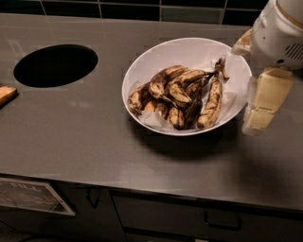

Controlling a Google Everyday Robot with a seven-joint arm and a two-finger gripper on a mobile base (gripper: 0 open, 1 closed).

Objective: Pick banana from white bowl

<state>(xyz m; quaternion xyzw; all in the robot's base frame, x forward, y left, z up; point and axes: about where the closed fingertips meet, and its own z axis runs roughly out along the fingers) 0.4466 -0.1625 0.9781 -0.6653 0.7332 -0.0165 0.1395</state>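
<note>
A dark grey desk (94,142) with a round black hole (56,65) runs beneath black wall tiles (118,9). Below are drawers (161,212) with dark handles (222,223) and what may be a label (31,196). The tool (259,118) hangs at the right edge.
</note>
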